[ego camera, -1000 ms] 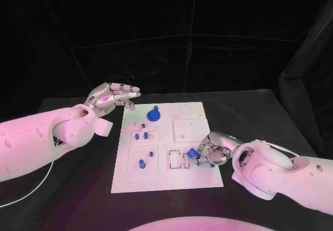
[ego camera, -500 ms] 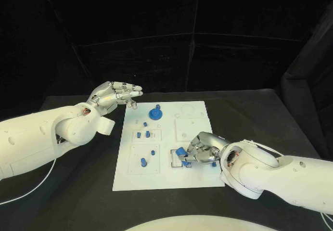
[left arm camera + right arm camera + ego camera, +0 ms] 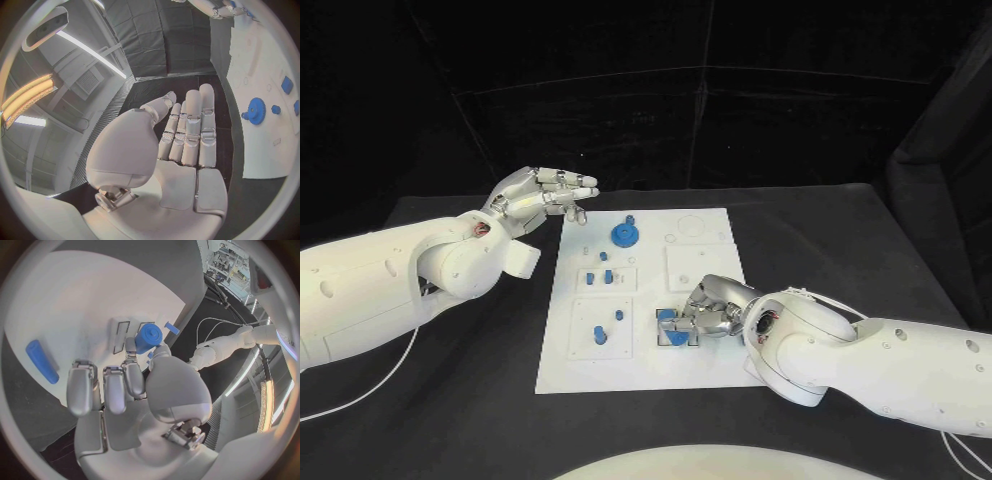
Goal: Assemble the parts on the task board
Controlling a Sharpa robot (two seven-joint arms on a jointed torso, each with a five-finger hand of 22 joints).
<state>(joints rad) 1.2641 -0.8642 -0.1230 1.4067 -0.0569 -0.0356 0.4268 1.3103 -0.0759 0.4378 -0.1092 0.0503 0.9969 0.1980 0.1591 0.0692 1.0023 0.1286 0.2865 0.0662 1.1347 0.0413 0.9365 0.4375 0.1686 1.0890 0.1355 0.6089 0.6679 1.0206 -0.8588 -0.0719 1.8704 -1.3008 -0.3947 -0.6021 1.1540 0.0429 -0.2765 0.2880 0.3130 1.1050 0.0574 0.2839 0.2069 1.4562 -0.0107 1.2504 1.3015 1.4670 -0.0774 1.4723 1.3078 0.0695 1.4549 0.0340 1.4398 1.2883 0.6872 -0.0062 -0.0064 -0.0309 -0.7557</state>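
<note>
The white task board (image 3: 708, 362) lies in the middle of the black table. My right hand (image 3: 708, 307) hovers low over the board's near-right slotted block (image 3: 669, 328) and pinches a short blue cylinder part (image 3: 678, 337) between thumb and a finger. The right wrist view shows that blue cylinder (image 3: 148, 337) at the fingertips (image 3: 129, 346), beside two narrow slots (image 3: 119, 335). My left hand (image 3: 542, 192) is raised off the board's far-left corner, fingers apart and holding nothing; the left wrist view shows its open palm (image 3: 181, 165).
A blue gear (image 3: 626, 236) stands at the board's far end, also in the left wrist view (image 3: 255, 110). Small blue pieces (image 3: 596, 277) sit in the left-hand blocks, one (image 3: 600, 334) nearer me. A blue bar (image 3: 42, 361) lies on the board by my right hand.
My right hand has moved left across the board with the blue part, from the near-right edge to over the slotted block. The left hand has barely moved.
</note>
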